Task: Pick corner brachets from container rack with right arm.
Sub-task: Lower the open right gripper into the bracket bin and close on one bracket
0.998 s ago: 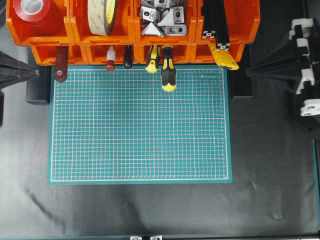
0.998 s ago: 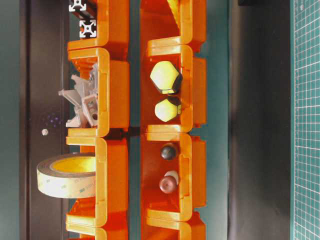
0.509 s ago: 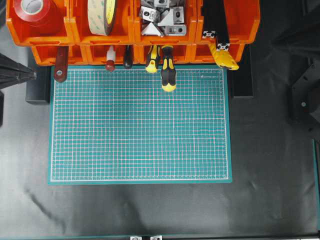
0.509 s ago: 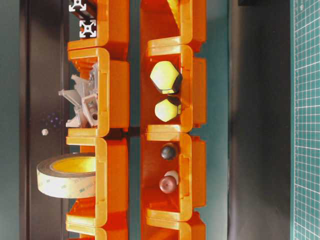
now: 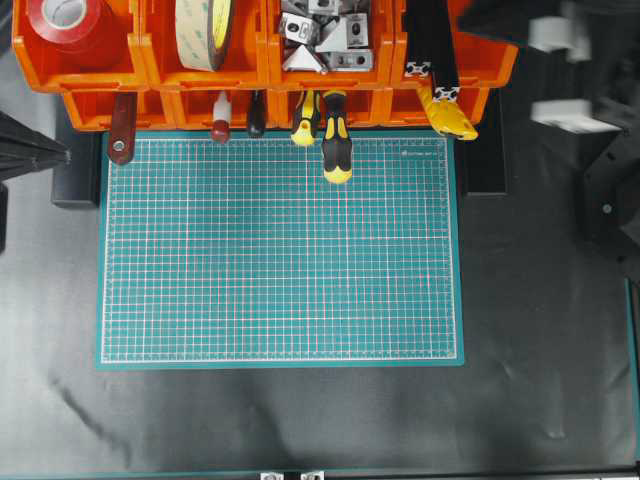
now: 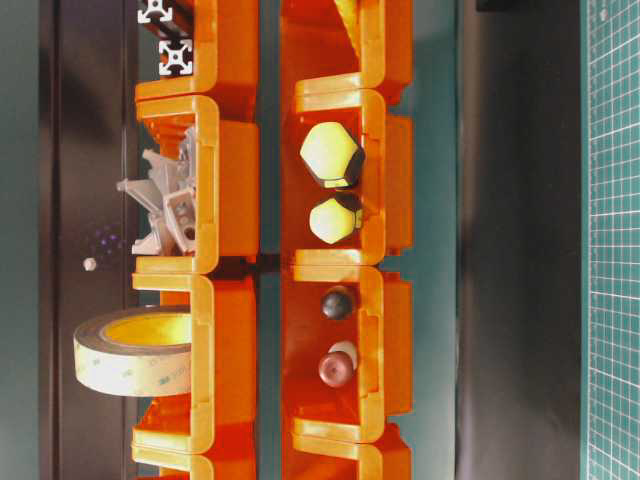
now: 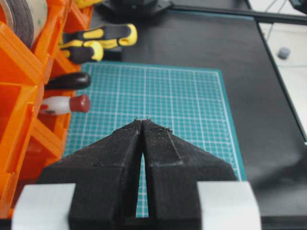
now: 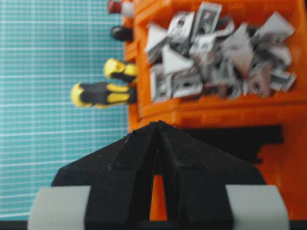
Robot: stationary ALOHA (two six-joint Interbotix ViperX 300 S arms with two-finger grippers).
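Overhead: the container rack (image 5: 265,60) is sitting along the far edge of the bench (image 5: 300,420), and the corner brachets (image 5: 322,38) are lying heaped in its upper bin third from the left, next to the bin with the profile bars (image 5: 432,45). Screwdriver handles (image 5: 335,140) are sticking out of the lower tier over the green cutting mat (image 5: 280,250). The right arm (image 5: 560,60) is showing blurred at the top right, beside the rack's right end; the left arm (image 5: 30,150) is resting at the left edge. Table-level: the brachets (image 6: 165,205) are poking above the rim of their upper-tier bin, with a tape roll (image 6: 130,350) in the neighbouring bin; neither gripper is in view here. Left wrist: the left gripper (image 7: 143,125) is clenched, fingertips meeting, holding nothing, pointing over the mat (image 7: 158,100). Right wrist: the right gripper (image 8: 157,125) is also clenched and empty, hanging over the rack (image 8: 201,115) at the wall between the bracket bin and the dark bin; the brachets (image 8: 216,52) are lying just beyond its tips, untouched.
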